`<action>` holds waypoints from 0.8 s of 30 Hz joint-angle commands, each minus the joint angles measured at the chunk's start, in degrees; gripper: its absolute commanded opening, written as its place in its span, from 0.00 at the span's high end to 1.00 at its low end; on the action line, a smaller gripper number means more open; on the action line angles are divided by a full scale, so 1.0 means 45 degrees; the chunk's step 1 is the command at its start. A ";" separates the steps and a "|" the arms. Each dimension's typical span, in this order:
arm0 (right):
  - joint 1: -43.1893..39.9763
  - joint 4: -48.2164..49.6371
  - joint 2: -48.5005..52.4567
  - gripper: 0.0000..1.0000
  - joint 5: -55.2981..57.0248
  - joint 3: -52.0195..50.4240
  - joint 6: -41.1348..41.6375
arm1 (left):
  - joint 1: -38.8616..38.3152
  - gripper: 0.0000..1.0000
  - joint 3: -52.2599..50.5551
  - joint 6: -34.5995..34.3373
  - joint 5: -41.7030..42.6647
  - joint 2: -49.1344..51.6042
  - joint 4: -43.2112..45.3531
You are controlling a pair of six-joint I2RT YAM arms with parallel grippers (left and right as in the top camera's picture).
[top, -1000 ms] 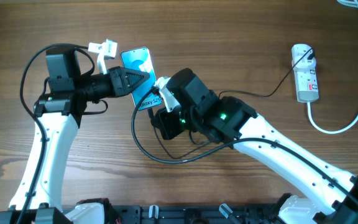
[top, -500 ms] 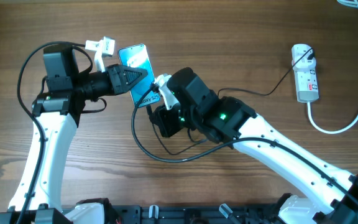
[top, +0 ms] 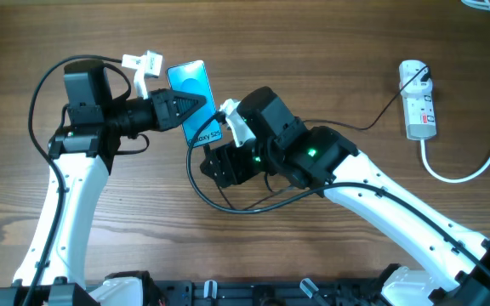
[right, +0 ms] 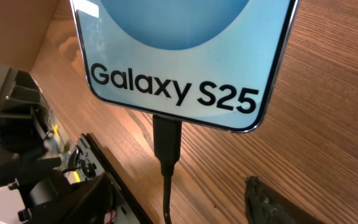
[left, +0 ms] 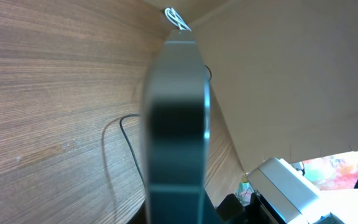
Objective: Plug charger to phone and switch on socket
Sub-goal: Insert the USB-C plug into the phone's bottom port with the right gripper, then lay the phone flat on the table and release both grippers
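Note:
The phone (top: 189,85), teal-screened with a black border, is held tilted above the table, and my left gripper (top: 185,109) is shut on its side. In the left wrist view its edge (left: 176,112) fills the middle, blurred. The right wrist view shows the screen (right: 185,56) reading "Galaxy S25", with the charger's dark connector (right: 166,142) seated in its lower end. The thin black cable (right: 166,193) hangs down from it. My right gripper (top: 217,161) sits just below the phone, open, its fingers (right: 272,199) apart on either side of the cable. The white socket (top: 418,100) lies at the far right.
A thick white cord (top: 475,170) curves from the socket toward the right edge. The charger cable loops on the wood (top: 219,204) under my right arm. The arm bases line the front edge (top: 228,293).
My right gripper has opened, let go of the connector and drawn back a little from the phone. The connector stays in the phone. My left gripper still holds the phone in about the same place.

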 commanded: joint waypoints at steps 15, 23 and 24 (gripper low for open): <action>0.0121 0.0389 -0.0044 0.68 -0.0330 0.0311 0.1001 | -0.0058 0.96 -0.0034 -0.2550 0.0544 -0.0151 0.0117; 0.0126 0.0393 -0.0044 0.85 -0.0330 0.0311 0.1001 | -0.0063 0.96 -0.0034 -0.2540 0.0578 -0.0151 0.0121; 0.0126 0.0413 -0.0044 0.88 -0.0330 0.0311 0.1005 | -0.0063 0.96 -0.0034 -0.2540 0.0578 -0.0151 0.0121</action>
